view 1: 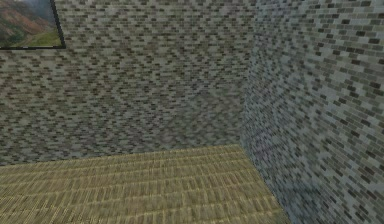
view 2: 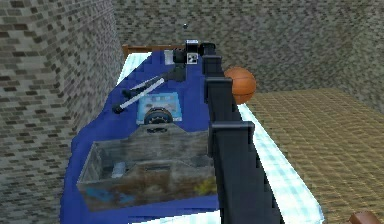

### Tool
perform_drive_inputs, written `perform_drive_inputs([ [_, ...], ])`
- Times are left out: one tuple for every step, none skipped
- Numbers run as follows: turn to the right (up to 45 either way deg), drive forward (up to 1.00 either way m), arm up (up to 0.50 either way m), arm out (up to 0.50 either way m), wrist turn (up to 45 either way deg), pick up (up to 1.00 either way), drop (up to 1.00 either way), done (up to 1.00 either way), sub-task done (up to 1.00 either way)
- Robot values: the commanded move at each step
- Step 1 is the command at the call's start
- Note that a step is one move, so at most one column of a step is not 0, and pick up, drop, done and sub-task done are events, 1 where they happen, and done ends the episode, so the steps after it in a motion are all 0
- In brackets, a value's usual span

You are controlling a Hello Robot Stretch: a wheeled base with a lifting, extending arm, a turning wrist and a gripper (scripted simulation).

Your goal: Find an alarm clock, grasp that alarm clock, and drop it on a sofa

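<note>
Forward view: not much is offered here, just brick walls (view 1: 150, 90) meeting in a corner, a woven floor (view 1: 130, 190), and a framed picture (view 1: 28, 22) hung up at the far left.

Arm side view: a bed (view 2: 105, 125) with a blue cover is seen, and the arm (view 2: 232, 145) is laid out along its right side, with the gripper (view 2: 190, 48) way out at the far end. Whether anything is held can't be told, tbh. A dark round thing, probably the alarm clock (view 2: 157, 115), is sat on the cover left of the arm and well nearer than the gripper, so the reach would likely need to be pulled in. A clear box (view 2: 150, 170) is parked nearest, and an orange ball (view 2: 239, 84) is off to the right.
</note>
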Motion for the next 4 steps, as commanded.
perform_drive_inputs([
  [0.0, 0.0, 0.0, 0.0, 39.0, 0.0, 0.0, 0.0, 0.0],
  [0.0, 0.0, -0.3, 0.0, 0.0, 0.0, 0.0, 0.0, 0.0],
  [0.0, 0.0, 0.0, 0.0, 0.0, 1.0, 0.0, 0.0, 0.0],
  [0.0, 0.0, 0.1, 0.0, 0.0, 0.0, 0.0, 0.0, 0.0],
])
